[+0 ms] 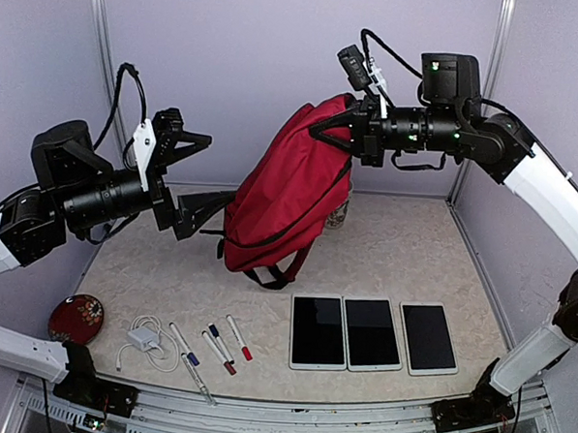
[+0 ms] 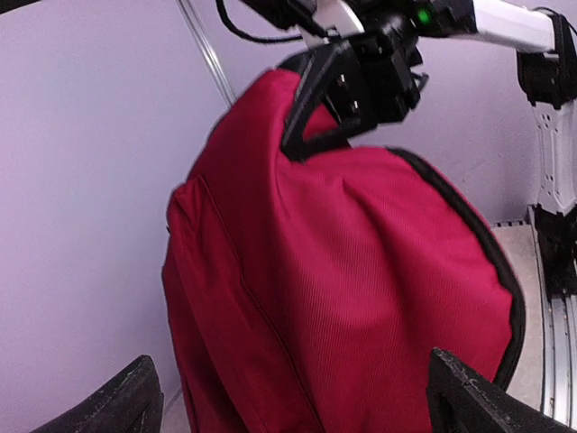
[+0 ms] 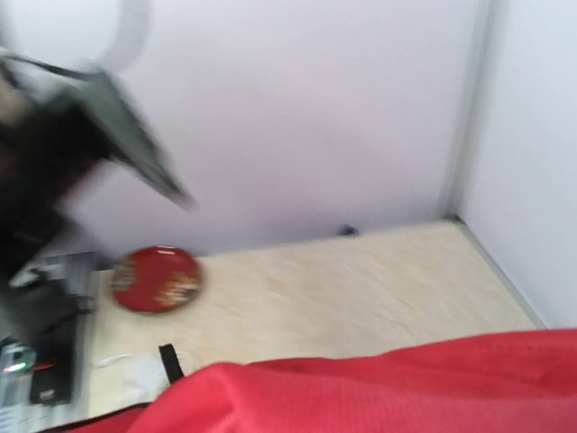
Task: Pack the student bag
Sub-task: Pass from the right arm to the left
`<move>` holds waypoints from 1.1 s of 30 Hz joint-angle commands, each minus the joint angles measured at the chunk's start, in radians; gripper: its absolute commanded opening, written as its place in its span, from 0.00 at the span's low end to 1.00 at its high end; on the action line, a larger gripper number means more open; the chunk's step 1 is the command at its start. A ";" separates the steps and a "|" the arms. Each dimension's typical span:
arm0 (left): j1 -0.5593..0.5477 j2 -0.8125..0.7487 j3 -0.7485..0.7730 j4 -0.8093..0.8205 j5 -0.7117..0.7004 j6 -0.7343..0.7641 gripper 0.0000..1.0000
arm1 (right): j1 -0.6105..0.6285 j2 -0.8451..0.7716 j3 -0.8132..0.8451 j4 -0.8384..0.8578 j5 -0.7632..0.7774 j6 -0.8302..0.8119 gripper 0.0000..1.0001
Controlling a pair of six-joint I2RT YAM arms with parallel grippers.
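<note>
Right gripper [image 1: 334,132] clamped on the top of the red backpack [image 1: 285,192], which hangs over the back-middle of the table [image 1: 394,251], left gripper [image 1: 206,171] spread wide beside it: that small pinch on soft fabric may slip, letting the bag slump.

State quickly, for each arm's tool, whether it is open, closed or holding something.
Left tool: open, holding nothing.
Right tool: closed on the top of the student bag, holding it up.
</note>
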 commanded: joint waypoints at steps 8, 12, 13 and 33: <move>-0.028 0.024 -0.002 0.093 0.036 -0.211 0.99 | 0.010 -0.125 -0.047 -0.008 -0.216 -0.206 0.00; -0.026 0.105 0.002 0.020 0.055 -0.219 0.99 | 0.011 -0.085 -0.009 -0.050 -0.275 -0.249 0.00; -0.026 0.119 -0.003 0.023 0.067 -0.223 0.99 | 0.011 -0.077 -0.006 -0.055 -0.287 -0.267 0.00; 0.211 0.355 0.368 -0.385 0.362 0.132 0.99 | 0.226 0.134 0.223 -0.391 0.079 -0.597 0.00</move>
